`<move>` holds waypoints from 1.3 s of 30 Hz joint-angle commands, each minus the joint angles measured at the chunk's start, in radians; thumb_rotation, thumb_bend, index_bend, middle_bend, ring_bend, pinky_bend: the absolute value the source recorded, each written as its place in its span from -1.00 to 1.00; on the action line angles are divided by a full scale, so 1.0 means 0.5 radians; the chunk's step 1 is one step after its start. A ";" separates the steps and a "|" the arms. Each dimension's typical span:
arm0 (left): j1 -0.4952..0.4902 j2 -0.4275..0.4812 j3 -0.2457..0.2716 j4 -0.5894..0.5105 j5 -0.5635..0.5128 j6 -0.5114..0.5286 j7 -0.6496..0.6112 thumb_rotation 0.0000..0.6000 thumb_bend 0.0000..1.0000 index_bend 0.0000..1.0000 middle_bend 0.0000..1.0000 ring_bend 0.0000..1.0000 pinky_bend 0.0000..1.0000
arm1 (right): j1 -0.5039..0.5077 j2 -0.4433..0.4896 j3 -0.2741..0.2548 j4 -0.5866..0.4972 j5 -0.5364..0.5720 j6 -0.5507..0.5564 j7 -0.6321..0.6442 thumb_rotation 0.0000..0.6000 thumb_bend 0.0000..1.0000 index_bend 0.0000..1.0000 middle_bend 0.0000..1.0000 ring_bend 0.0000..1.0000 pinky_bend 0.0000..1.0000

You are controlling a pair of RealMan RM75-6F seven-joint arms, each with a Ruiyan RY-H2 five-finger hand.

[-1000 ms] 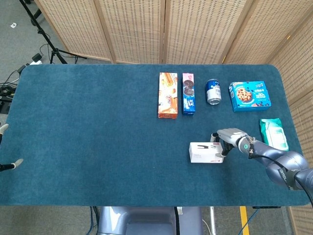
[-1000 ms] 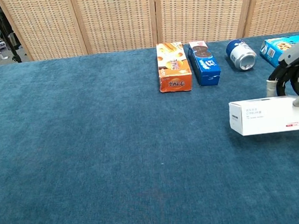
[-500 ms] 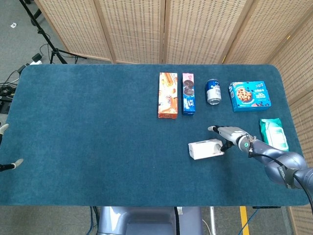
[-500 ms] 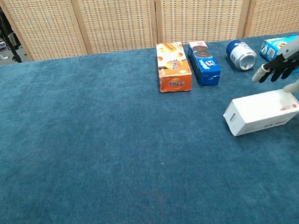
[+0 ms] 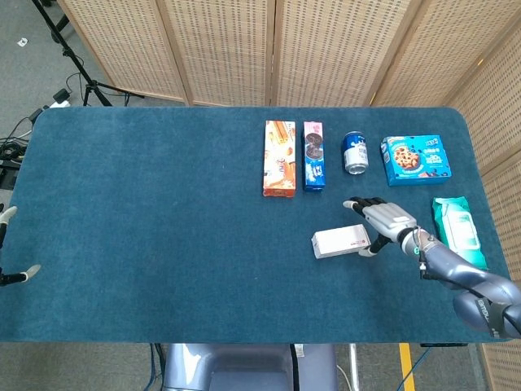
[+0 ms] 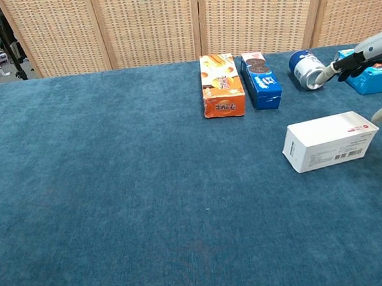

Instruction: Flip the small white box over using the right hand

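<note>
The small white box (image 5: pixel 341 242) (image 6: pixel 329 141) lies flat on the blue table, right of centre, with a barcode on its near side. My right hand (image 5: pixel 384 221) (image 6: pixel 364 77) hovers just right of the box with its fingers spread and holds nothing. Its thumb tip sits close to the box's right end; contact cannot be told. My left hand (image 5: pixel 10 244) shows only as fingertips at the far left edge of the head view, apart and holding nothing.
Along the back stand an orange box (image 5: pixel 279 158), a blue cookie box (image 5: pixel 313 155), a tipped can (image 5: pixel 354 152) and a blue cookie packet (image 5: pixel 416 160). A green wipes pack (image 5: pixel 456 222) lies right of my right hand.
The box has rolled over from its edge onto a flat face, barcode now showing. My right hand has let go, opened its fingers and stayed close beside the box.
</note>
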 commanded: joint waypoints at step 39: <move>-0.008 0.001 0.010 -0.005 0.002 -0.022 0.011 1.00 -1.00 -1.00 -1.00 -1.00 -1.00 | 0.187 0.141 0.030 -0.156 -0.177 -0.532 0.391 1.00 0.84 -0.05 -0.05 -0.32 -0.26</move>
